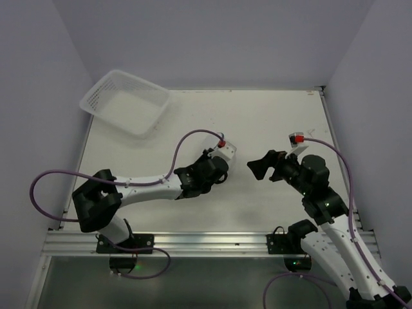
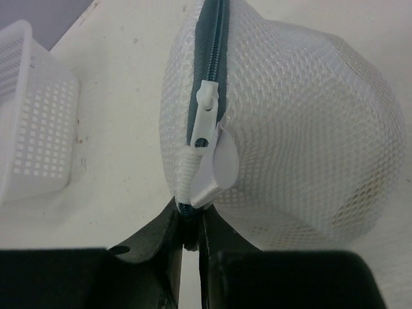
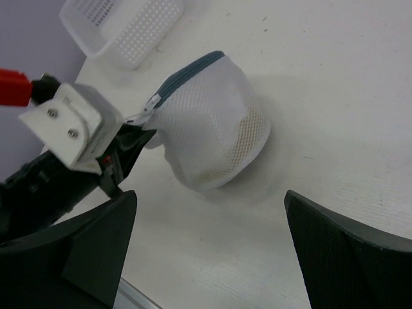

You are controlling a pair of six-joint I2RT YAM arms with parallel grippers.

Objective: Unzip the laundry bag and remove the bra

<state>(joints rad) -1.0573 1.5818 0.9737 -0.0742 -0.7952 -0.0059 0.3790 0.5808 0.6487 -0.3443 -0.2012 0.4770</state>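
The laundry bag (image 2: 302,116) is a white mesh dome with a grey zipper rim (image 2: 209,58), and it lies on its side on the table. Its white zipper pull (image 2: 205,119) hangs at the near end, with the zipper closed as far as it shows. My left gripper (image 2: 188,225) is shut on the bag's rim just below the pull. The right wrist view shows the bag (image 3: 212,135) ahead of my right gripper (image 3: 212,257), which is open wide, empty and apart from it. Something pale beige (image 3: 244,138) shows faintly through the mesh; the bra itself cannot be made out.
A white lattice basket (image 1: 125,102) sits at the table's far left corner; it also shows in the left wrist view (image 2: 32,122). In the top view my grippers face each other at mid-table, left (image 1: 222,168) and right (image 1: 261,166). Walls enclose the table.
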